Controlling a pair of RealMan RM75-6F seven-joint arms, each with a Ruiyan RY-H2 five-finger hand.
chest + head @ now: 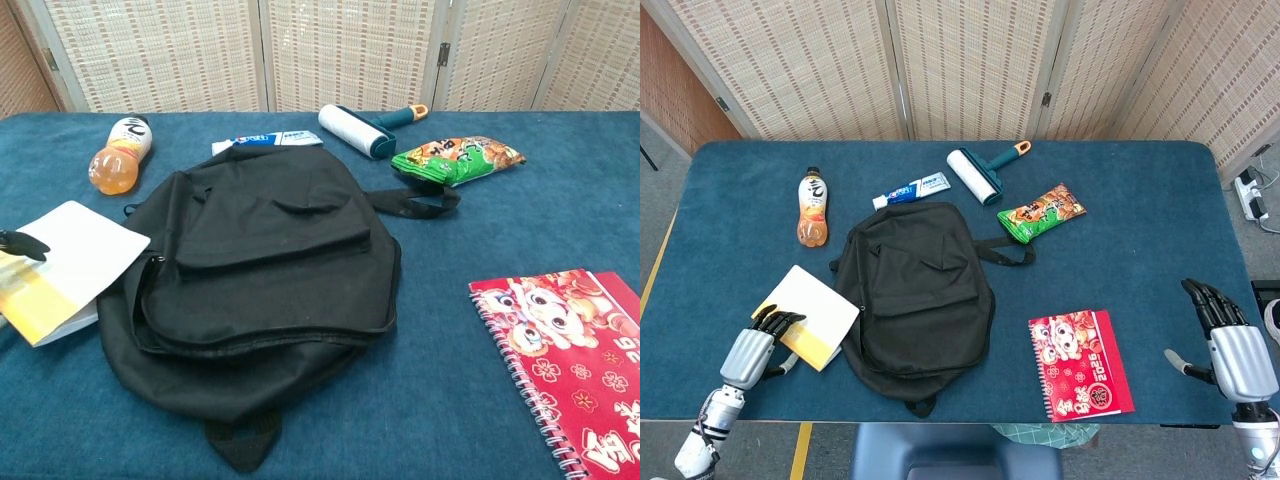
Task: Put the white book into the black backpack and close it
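Under the left robot hand [752, 352], seemingly gripped, lies the white book [812, 314].

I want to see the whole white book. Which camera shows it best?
The head view shows it best: the whole white book is in frame, with the left robot hand at its yellow corner, beside the black backpack. The chest view shows the book near the left edge, with only dark fingertips on it.
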